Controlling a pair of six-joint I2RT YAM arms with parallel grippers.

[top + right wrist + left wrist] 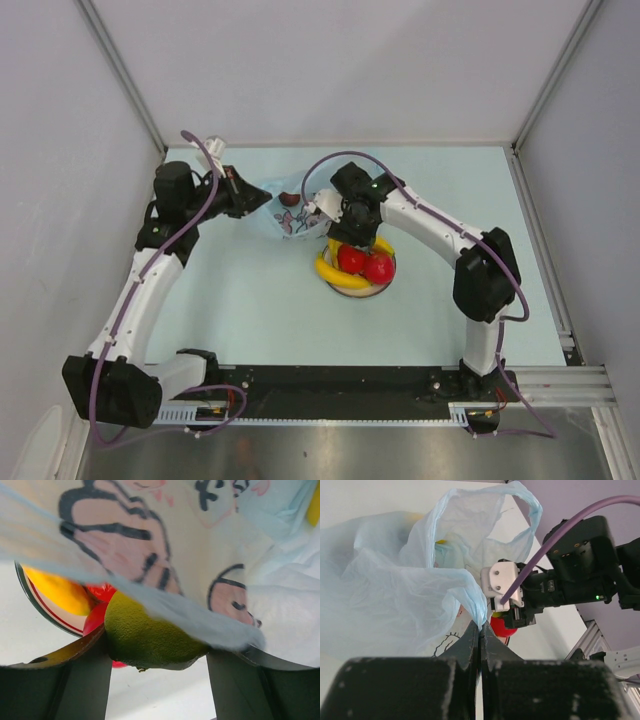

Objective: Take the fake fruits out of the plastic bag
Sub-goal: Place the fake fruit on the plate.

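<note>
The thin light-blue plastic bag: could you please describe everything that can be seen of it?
The thin, crinkly, translucent light-blue plastic bag has handle loops and pink-and-black cartoon prints. It sits crumpled on the pale table between both grippers. The left gripper is shut on one edge, holding it up. Another fold hangs over the round green fruit held in the right gripper.

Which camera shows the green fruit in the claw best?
Right wrist: the green fruit sits large between the fingers of the right gripper. From the top, the gripper hides it; the left wrist view shows no green.
</note>
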